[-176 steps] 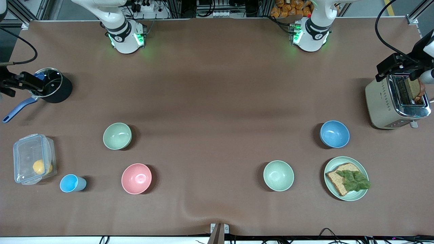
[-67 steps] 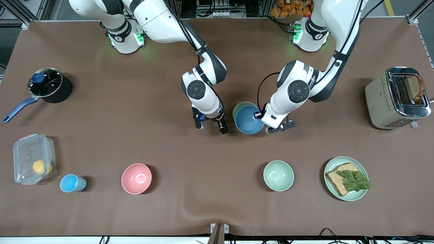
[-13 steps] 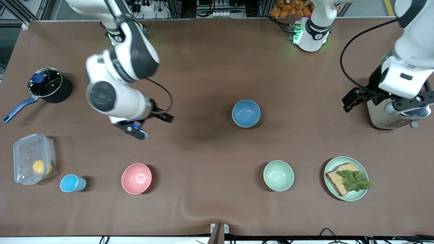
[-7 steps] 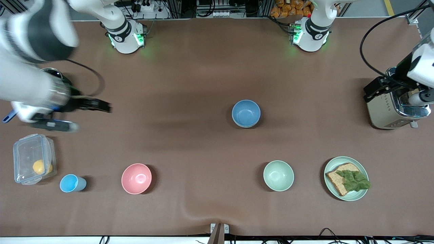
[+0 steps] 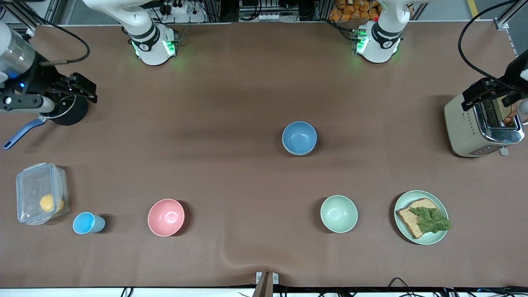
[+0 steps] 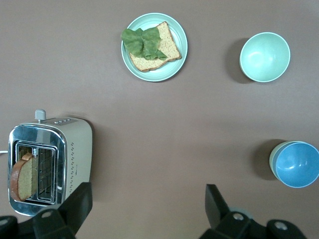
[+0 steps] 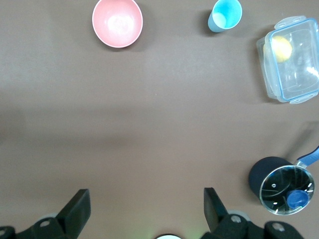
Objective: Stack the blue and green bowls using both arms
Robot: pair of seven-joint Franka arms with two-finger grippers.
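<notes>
Right gripper [image 5: 53,97]: fingers spread, empty, over the black lidded saucepan [image 5: 71,112].
Round matte blue bowl [image 5: 299,137]: mid-table, nested in the sage-green bowl [image 6: 273,157], its inside showing.
Left gripper [image 5: 495,94]: fingers apart, empty, over the cream toaster [image 5: 470,128].

Front view: high above the table [image 5: 247,82], facing the robot bases along its top edge, taking in only the far corners. Left wrist view: straight down from high up, sharing the toaster [image 6: 50,164], plate [image 6: 154,47] and blue bowl [image 6: 297,164]. Right wrist view: likewise downward, sharing the pot [image 7: 281,185], container [image 7: 289,59] and pink bowl [image 7: 117,23].
</notes>
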